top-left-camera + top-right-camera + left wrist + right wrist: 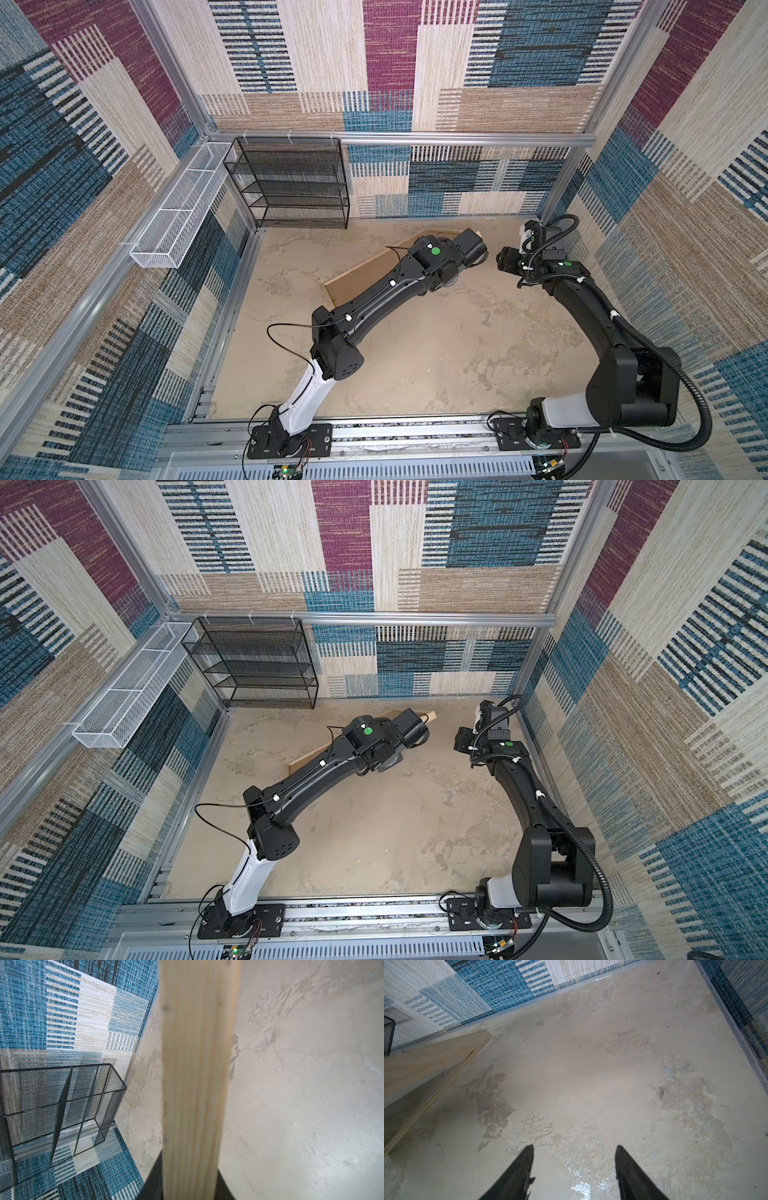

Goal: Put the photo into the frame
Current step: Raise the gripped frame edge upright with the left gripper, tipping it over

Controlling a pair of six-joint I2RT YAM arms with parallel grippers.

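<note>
Left gripper: narrow, dark fingers pinched on a pale wood bar of the frame. Bar straight up the middle of the left wrist view, blurred from closeness. Right gripper: fingers spread wide, nothing between them, hovering over bare surface. Frame corner off to one side, apart from both tips.

Left arm: base at the near edge, white lower link leaning up, elbow bent, black forearm stretched diagonally to far centre. Wrist directly over the frame in both top views, gripper hidden beneath it there. Right arm: base at near right, upper link steep, forearm reaching toward the far right corner, wrist turned to the middle. Gripper near the left wrist, not touching.

Frame at far centre of the surface, skewed, seemingly tipped up at the gripped end. Brownish panel inside the bars.

Green round sticker on left wrist housing. Smaller green dot on right forearm.

Most of the frame covered by the left arm. Photo not made out; cannot tell if inside. Black mesh rack at far left, cut off at the picture edge in the left wrist view. White mesh basket raised on the left side.
</note>
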